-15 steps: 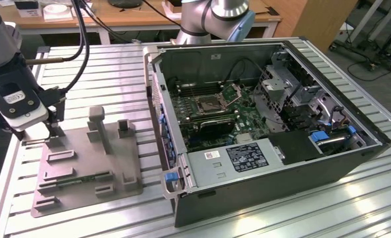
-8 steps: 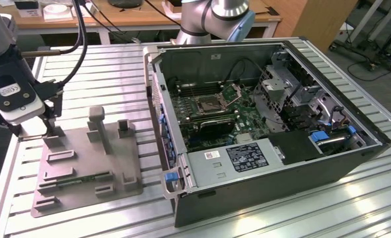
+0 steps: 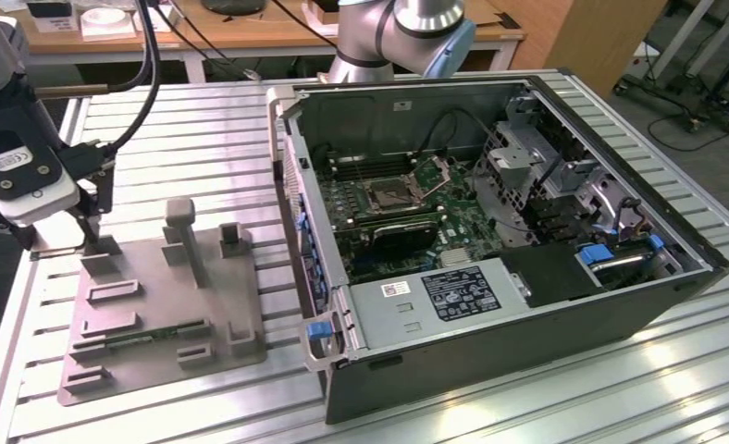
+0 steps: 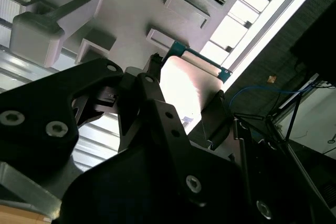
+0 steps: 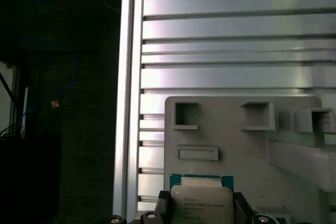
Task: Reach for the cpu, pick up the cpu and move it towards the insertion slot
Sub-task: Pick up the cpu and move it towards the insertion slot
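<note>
The cpu (image 5: pixel 202 203), a small square chip with a silver top and a teal rim, is held in the air by the corner of the grey plastic fixture (image 3: pixel 167 305) on the exterior view's left. My gripper (image 3: pixel 91 242) is low over that corner. In both wrist views its black fingers (image 5: pixel 164 203) press against two opposite edges of the cpu (image 4: pixel 184 85), so the gripper (image 5: pixel 202 207) is shut on it. The chip has left the fixture. The insertion slot (image 3: pixel 393 194), a square socket with its metal lid (image 3: pixel 438 171) tilted up, sits on the green board inside the open computer case.
The open case (image 3: pixel 500 305) fills the exterior view's right half of the slatted aluminium table (image 3: pixel 191 129). Upright grey posts (image 3: pixel 180 227) rise from the fixture beside my gripper, and a thin green strip (image 3: pixel 154 335) lies near its front. The table's edge (image 5: pixel 131 103) runs close by.
</note>
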Controlling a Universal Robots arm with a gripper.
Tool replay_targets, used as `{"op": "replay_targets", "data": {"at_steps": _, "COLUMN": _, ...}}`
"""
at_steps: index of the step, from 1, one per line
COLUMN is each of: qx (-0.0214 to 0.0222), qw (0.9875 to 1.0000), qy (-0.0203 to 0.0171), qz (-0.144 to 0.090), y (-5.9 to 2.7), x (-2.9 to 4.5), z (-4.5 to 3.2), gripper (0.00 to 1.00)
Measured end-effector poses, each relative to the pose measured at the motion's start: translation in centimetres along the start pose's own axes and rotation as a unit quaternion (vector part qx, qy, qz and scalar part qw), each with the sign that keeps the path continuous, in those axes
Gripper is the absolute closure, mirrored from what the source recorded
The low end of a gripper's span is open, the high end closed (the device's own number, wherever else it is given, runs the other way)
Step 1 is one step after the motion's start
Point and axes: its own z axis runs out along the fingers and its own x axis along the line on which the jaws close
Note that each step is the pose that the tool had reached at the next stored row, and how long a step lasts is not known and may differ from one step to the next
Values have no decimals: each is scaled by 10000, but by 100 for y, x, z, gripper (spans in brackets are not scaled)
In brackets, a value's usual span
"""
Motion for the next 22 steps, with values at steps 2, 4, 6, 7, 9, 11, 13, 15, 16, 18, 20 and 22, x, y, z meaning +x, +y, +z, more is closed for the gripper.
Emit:
{"op": "replay_targets", "data": {"at_steps": 2, "qx": -1, "qw": 10000, "qy": -1, "qz": 1, "y": 0, "x": 0, "z": -4, "gripper": 45}}
{"op": "replay_targets", "data": {"at_steps": 4, "qx": -1, "qw": 10000, "qy": -1, "qz": 1, "y": 0, "x": 0, "z": -4, "gripper": 45}}
{"op": "replay_targets", "data": {"at_steps": 6, "qx": 0, "qw": 10000, "qy": 0, "qz": 2, "y": 0, "x": 0, "z": -5, "gripper": 45}}
{"op": "replay_targets", "data": {"at_steps": 7, "qx": 0, "qw": 10000, "qy": 0, "qz": 2, "y": 0, "x": 0, "z": -5, "gripper": 45}}
{"op": "replay_targets", "data": {"at_steps": 9, "qx": 0, "qw": 10000, "qy": -1, "qz": 2, "y": 0, "x": 0, "z": -6, "gripper": 45}}
{"op": "replay_targets", "data": {"at_steps": 11, "qx": 0, "qw": 10000, "qy": 0, "qz": 2, "y": 1, "x": 1, "z": -11, "gripper": 45}}
{"op": "replay_targets", "data": {"at_steps": 13, "qx": 0, "qw": 10000, "qy": 0, "qz": 2, "y": 1, "x": 1, "z": -21, "gripper": 45}}
{"op": "replay_targets", "data": {"at_steps": 15, "qx": 0, "qw": 10000, "qy": 0, "qz": 2, "y": 3, "x": 1, "z": -39, "gripper": 45}}
{"op": "replay_targets", "data": {"at_steps": 16, "qx": -3, "qw": 10000, "qy": 0, "qz": 2, "y": 4, "x": 2, "z": -51, "gripper": 45}}
{"op": "replay_targets", "data": {"at_steps": 18, "qx": -15, "qw": 10000, "qy": 0, "qz": 2, "y": 6, "x": 2, "z": -81, "gripper": 45}}
{"op": "replay_targets", "data": {"at_steps": 20, "qx": -24, "qw": 10000, "qy": -1, "qz": 2, "y": 9, "x": 3, "z": -113, "gripper": 45}}
{"op": "replay_targets", "data": {"at_steps": 22, "qx": -28, "qw": 10000, "qy": -1, "qz": 1, "y": 11, "x": 4, "z": -148, "gripper": 45}}
